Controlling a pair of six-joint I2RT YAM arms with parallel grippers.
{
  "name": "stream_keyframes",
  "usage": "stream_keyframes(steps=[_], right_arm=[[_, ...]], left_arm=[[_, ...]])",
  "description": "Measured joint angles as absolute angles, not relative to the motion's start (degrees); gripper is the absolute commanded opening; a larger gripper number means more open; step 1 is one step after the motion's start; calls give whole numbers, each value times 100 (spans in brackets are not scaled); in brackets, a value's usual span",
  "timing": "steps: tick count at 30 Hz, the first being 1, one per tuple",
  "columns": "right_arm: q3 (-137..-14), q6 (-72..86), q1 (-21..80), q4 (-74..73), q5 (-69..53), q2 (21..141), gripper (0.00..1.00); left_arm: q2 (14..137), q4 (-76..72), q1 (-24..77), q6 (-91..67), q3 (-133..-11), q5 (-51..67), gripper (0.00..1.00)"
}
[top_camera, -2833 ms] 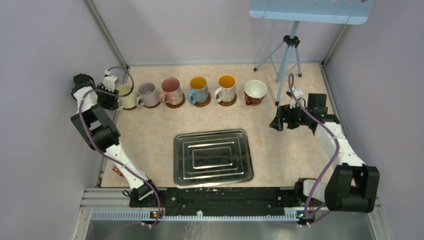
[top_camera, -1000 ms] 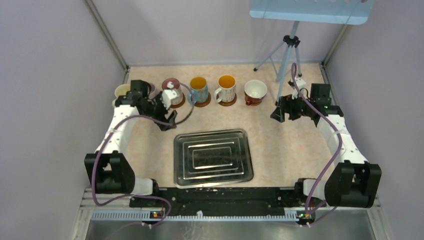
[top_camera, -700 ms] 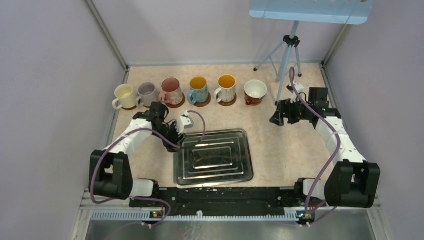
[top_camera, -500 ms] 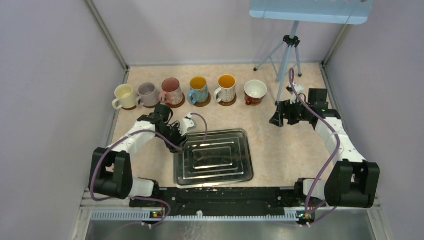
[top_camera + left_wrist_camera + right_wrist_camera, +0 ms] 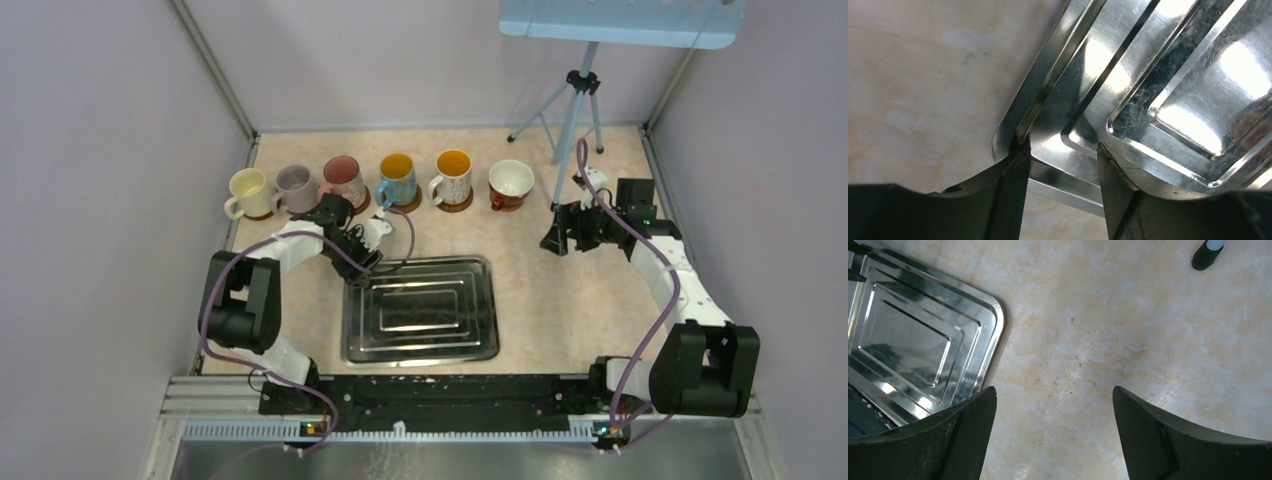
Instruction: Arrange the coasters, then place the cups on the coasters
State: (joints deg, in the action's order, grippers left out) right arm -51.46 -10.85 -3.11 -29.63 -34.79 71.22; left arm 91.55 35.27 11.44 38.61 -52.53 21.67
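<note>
Our left tool (image 5: 1058,150) is part open at the tray's corner rim; the right tool (image 5: 1053,390) hangs spread, empty. Cups (image 5: 397,178) on coasters (image 5: 405,207) stand just beyond the left tool, so we risk toppling them if the rim slips or the wrist swings wide

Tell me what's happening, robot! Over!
Left fingers part open at tray rim. Right fingers open, empty. Six cups on coasters, back row. Nothing in the way.
</note>
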Motion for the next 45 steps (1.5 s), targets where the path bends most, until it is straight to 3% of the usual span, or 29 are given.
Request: stream_keyframes(steps=[8,11,17,30,36,45], right_arm=[[-5096,-1157,-311,-2971,-3411,7100,85],[-5052,-1155,-311,-2917,-3413,7096,85],[-4993,-1157,-311,-2943,-3413,7083,85],[-5452,-1140,-89,-3144,-3389,6923,88],[-5468,-1199,563,-3155,-2978,6650,89],[-5072,-1201,617,-3127,-2659,6285,89]], left_arm=[[9456,3385,639,3854,-5596,1796,61],[9504,3395,530,3896,-5658,1706,70],[9463,3741,502,3940,-6062,1817,98],[8746,4541,502,2956,-7824,2453,99],[8193,4248,502,2176,-7454,2458,99],[7168,3785,502,1577,-6348,2265,99]])
